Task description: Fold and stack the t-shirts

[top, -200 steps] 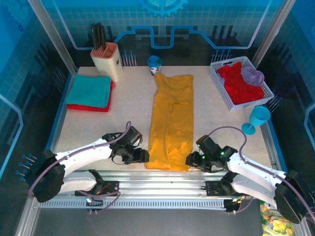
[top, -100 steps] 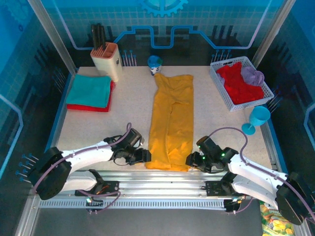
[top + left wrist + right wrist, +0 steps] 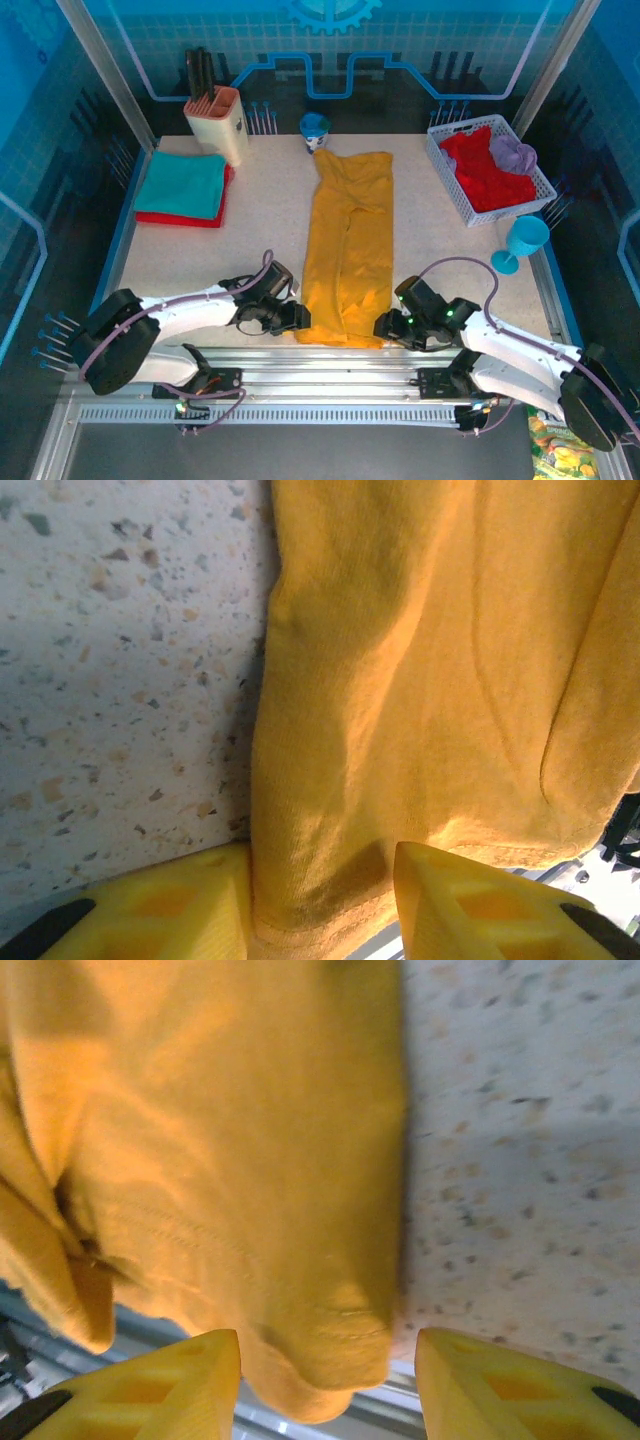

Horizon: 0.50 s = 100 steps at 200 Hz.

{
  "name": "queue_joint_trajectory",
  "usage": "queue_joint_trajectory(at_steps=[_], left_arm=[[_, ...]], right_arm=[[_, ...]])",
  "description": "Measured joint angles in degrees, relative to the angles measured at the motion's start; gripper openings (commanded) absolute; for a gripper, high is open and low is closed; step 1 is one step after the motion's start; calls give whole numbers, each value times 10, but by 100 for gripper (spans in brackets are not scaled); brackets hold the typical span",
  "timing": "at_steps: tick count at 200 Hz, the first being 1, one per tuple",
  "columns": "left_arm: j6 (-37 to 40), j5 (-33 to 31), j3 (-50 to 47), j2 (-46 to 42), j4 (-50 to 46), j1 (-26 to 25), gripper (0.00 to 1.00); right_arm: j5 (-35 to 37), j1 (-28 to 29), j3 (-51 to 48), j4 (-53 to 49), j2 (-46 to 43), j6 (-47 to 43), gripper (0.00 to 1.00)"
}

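Long-folded mustard-yellow cotton t-shirt lies flat mid speckled white tabletop, near hem at front edge. At hem's left corner, left gripper: yellow fingers either side of cloth, cloth fills gap; clamped or not, cannot tell. At hem's right corner, right gripper: fingers spread, cloth between, clear of one finger, not gripping. Folded teal t-shirt sits on folded red t-shirt, far left. Crumpled red t-shirt and lavender t-shirt sit in white plastic mesh basket, far right.

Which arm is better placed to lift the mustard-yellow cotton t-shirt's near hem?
Probably left: the mustard-yellow t-shirt fills the left gripper, while the right gripper has a gap beside the cloth.
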Motion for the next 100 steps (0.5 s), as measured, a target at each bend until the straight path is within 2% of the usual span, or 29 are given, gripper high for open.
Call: queue_joint_trajectory(at_steps=[66,100], left_arm=[[-2,-1,0,5,6,-5,31],[-7,0,0,9,12,-12,30]], right_arm=[[-5,1,-1,-3,4,0,50],[-9,1,-1,10,24,0,49]])
